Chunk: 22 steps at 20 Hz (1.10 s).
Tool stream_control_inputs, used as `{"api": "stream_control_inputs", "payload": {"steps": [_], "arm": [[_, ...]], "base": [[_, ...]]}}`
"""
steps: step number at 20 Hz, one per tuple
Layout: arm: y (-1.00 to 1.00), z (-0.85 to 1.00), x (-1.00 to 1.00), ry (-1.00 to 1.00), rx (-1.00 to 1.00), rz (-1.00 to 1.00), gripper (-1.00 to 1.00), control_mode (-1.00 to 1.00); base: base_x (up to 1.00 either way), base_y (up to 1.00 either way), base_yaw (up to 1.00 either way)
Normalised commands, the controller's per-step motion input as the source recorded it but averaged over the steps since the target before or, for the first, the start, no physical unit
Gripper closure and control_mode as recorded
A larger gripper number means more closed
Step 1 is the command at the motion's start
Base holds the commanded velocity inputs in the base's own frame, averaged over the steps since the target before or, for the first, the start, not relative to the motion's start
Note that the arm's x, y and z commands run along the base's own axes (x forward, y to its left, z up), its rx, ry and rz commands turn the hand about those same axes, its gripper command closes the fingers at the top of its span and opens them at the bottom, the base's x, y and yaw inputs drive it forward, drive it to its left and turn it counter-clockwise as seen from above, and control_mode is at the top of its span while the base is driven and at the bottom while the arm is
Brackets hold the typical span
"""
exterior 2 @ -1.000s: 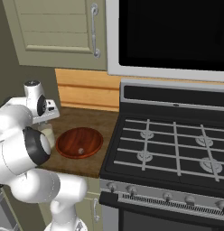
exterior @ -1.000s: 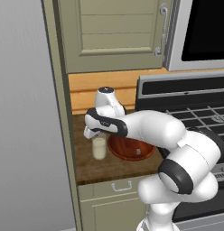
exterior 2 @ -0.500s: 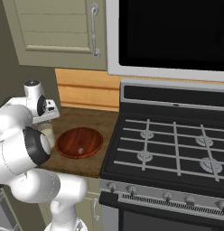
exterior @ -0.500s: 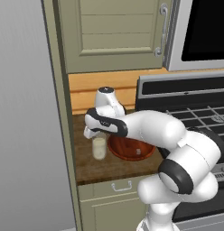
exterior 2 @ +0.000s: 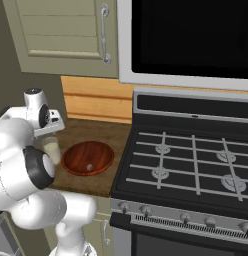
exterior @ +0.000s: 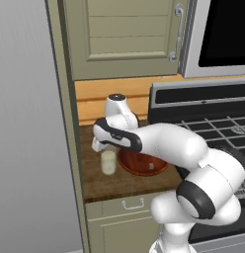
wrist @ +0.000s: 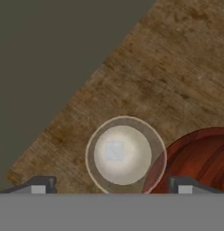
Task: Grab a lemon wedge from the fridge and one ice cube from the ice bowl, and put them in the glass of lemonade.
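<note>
**Pincer spread wide above the glass of lemonade**

The pincer hangs straight over the glass of lemonade, its two dark fingertips standing far apart at the bottom of the hand view with nothing between them. The glass sits between and just beyond those tips, a little nearer the right-hand one in that view, so the pincer looks almost down its mouth.

The glass stands upright on the wooden table, its long axis vertical and its open rim facing up at the hand. Seen from the left base camera, the glass is directly below the hand, with a small gap between the two. In the pale liquid a small squarish, bluish-white patch shows near the middle; it may be an ice cube, though the view is too soft to be sure.

The ice bowl lies just beside the glass, its reddish-brown rim touching or nearly touching the glass wall. From the right base camera the bowl rests flat on the table, with one small pale bit inside, between the glass and the black stove.

Beyond them a lighter wooden backsplash rises to a beige cabinet door.
</note>
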Motion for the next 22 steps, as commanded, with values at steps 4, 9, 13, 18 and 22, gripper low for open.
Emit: {"api": "stream_control_inputs", "payload": {"steps": [4,9,13,18,22], "arm": [[-0.22,0.05,-0.39,-0.05,0.04,0.0,-1.0,-1.0],[-0.43,0.0,-0.26,-0.03,0.04,0.0,-1.0,-1.0],[-0.72,0.0,-0.17,0.0,0.06,0.0,-1.0,-1.0],[-0.52,0.07,-0.11,0.0,0.03,-0.03,-1.0,-1.0],[-0.5,0.37,-0.55,0.11,0.01,-0.19,-1.0,-1.0]], "base": [[0.0,0.0,0.0],[0.0,0.0,0.0],[0.0,0.0,0.0],[0.0,0.0,0.0],[0.0,0.0,0.0]]}}
